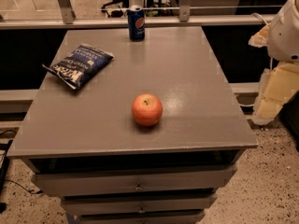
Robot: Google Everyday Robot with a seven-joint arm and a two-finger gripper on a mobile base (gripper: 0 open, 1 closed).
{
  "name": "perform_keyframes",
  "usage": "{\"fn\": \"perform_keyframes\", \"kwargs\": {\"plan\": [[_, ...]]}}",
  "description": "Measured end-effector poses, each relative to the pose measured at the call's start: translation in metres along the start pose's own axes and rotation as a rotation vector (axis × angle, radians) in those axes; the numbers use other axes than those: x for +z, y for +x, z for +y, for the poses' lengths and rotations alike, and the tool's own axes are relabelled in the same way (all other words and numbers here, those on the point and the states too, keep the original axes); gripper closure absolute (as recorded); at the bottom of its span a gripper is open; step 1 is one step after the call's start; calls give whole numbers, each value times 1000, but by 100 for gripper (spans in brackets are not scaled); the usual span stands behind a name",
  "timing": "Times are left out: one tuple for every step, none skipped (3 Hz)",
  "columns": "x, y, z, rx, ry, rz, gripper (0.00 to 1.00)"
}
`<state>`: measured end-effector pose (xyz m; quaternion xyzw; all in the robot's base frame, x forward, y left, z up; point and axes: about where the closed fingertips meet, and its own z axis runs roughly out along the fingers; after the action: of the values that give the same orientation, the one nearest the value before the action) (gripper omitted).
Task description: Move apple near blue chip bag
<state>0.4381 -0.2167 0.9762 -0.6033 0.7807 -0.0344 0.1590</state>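
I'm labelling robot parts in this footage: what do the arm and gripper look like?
The arm, at the right edge beside the table, has a smooth rounded white shell. Below it, the gripper is blocky and pale yellow-cream. A thin pale cable seems to run alongside. No markings show.

Gripper [273, 97] far right (below white arm [286, 31])

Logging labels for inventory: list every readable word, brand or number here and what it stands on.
blue can: red-white-blue Pepsi globe logo; its lettering too blurred to read.
blue chip bag: white lettering, too blurred to read.
apple, table, gripper at the right edge, off the table: no text visible.
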Motion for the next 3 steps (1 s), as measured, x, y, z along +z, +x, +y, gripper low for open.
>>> {"fn": "perform_keyframes", "kwargs": {"plan": [[2,-5,4,0,-6,-22,0],[6,-10,8,0,-16,-51,0],[26,-34,16,21,-59,-167,0]]}}
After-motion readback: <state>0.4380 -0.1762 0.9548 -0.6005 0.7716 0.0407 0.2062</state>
